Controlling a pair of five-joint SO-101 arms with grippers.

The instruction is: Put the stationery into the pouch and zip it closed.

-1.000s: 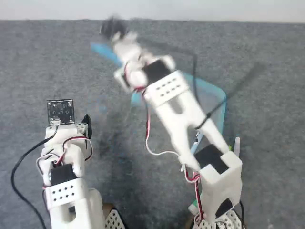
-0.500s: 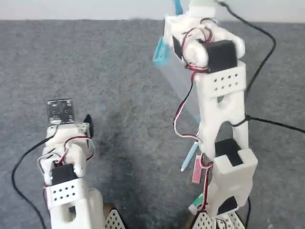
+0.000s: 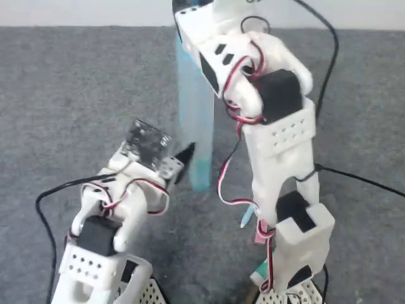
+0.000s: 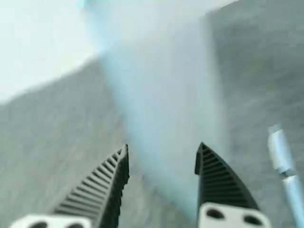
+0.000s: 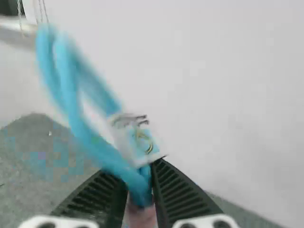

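The translucent blue pouch [image 3: 193,120] hangs upright above the table from my raised right gripper [image 5: 151,164], which is shut on its blue zip edge [image 5: 95,142] next to the zip pull [image 5: 135,135]. The pouch's lower end [image 3: 201,172] hangs close to my left gripper [image 3: 183,159]. In the left wrist view the left gripper [image 4: 162,149] stands open, with the pouch [image 4: 166,114] just ahead of its fingertips and not between them. A light blue pen [image 3: 248,214] lies on the table by the right arm's base and also shows as a pen [image 4: 285,166] off to one side of the left gripper.
Grey carpet-like table surface [image 3: 63,88] stretches all around. A small pink item [image 3: 261,232] lies beside the pen under the right arm. Cables [image 3: 329,63] hang from the right arm. A white wall [image 5: 213,71] stands behind the table.
The right arm has lifted the pouch off the table and swung it left so it hangs upright. The left arm has moved forward and right, up to the pouch's lower end.
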